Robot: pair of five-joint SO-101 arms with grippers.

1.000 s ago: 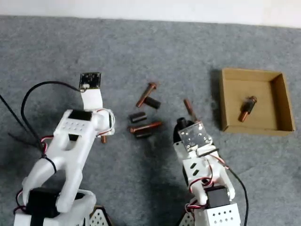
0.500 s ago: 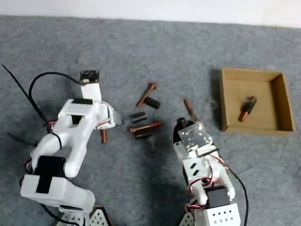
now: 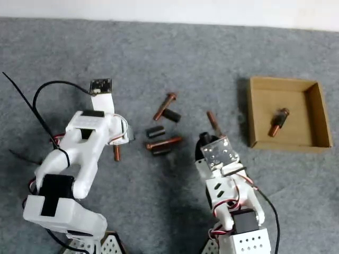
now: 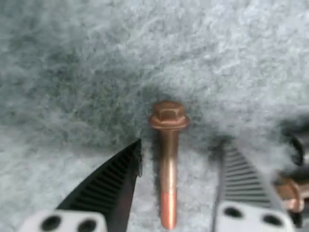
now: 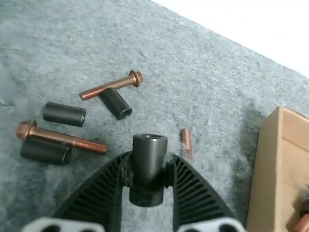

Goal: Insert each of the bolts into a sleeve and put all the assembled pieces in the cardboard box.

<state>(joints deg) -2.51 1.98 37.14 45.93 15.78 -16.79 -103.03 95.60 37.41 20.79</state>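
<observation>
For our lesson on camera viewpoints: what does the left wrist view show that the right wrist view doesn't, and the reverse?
Left wrist view: the open left gripper straddling one bolt lying flat. Right wrist view: the right gripper shut on a sleeve, with loose bolts and loose sleeves beyond, plus the cardboard box edge. Shared: the grey carpet.
</observation>
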